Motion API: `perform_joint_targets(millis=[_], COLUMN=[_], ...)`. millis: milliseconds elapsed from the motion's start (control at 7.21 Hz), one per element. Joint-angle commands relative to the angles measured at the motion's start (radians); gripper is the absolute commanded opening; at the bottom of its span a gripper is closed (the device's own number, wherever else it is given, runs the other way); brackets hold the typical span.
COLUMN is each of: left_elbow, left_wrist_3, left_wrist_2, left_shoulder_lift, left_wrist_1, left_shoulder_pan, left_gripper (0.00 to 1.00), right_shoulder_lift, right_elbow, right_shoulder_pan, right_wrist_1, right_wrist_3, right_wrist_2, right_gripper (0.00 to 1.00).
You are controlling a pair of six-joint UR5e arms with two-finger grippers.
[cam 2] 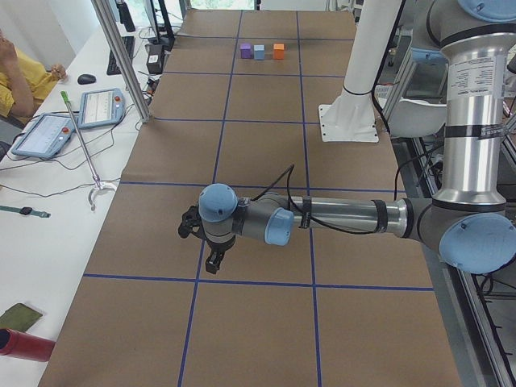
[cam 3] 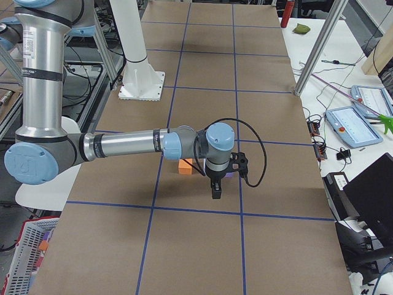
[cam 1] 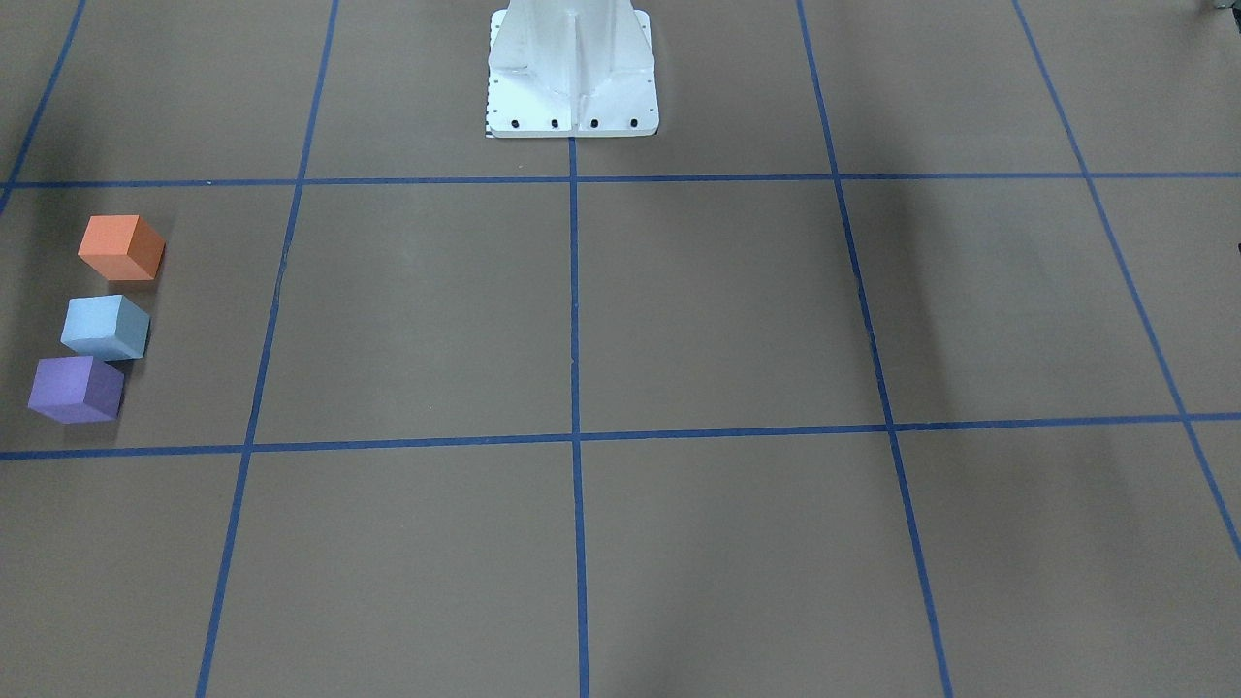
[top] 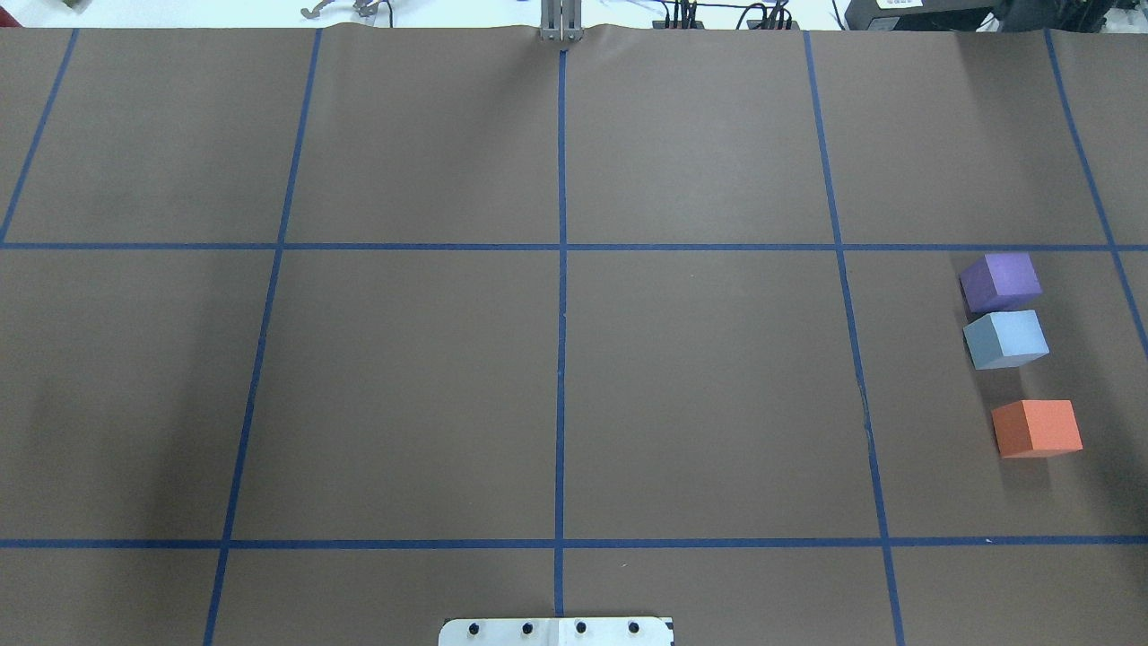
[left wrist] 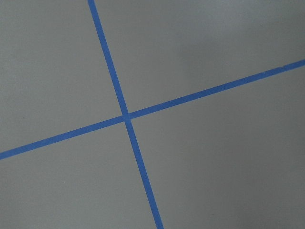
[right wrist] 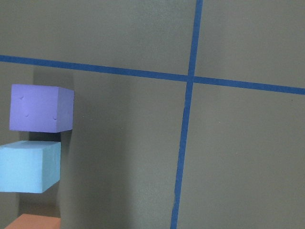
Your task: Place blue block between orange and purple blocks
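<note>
Blue block sits between purple and orange, near my right end effector; I cannot tell if its jaws are apart

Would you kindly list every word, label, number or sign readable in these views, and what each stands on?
No text can be read in any view.
Sticker on the left arm's upright tube: print too small to read.
Tablet screens: blurred, unreadable.
Orange block, blue block, purple block: no text.
</note>
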Motion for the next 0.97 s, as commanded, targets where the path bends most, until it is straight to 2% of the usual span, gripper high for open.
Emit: perform_joint_targets(millis=[0,139,416,555,694,832], left_elbow=[-0.005,-0.011,-0.112,-0.129,-0.114,-0.055], left_wrist_3=[0.001,-0.003,-0.202,-0.244,-0.24,-0.236], left_wrist_2=[-0.007,-0.011,0.006,0.057,0.115,0.118], left_shoulder_lift=[0.005,0.012,0.032,0.037,0.069,0.072], left_wrist_1=[0.0,0.0,-0.001,-0.003,-0.05,-0.122], left_shoulder_pan=[-0.003,-0.003,-0.001,-0.003,0.0,0.0], left_gripper=[1.0,1.0,1.0,1.0,1.0,1.0], right_shoulder_lift=[0.012,0.015,0.019,0.019,0.019,0.019], right_elbow=[-0.003,-0.001,0.0,-0.001,-0.001,-0.001], right_shoulder_pan=[-0.003,-0.003,-0.003,-0.003,-0.003,-0.003], right_wrist_1=[0.003,0.007,0.007,0.007,0.007,0.008], right_wrist_3=[-0.001,-0.001,-0.001,-0.001,-0.001,-0.001], right_wrist_2=[-0.002,-0.002,-0.003,-0.003,-0.002,-0.002], right_gripper=[1.0,1.0,1.0,1.0,1.0,1.0])
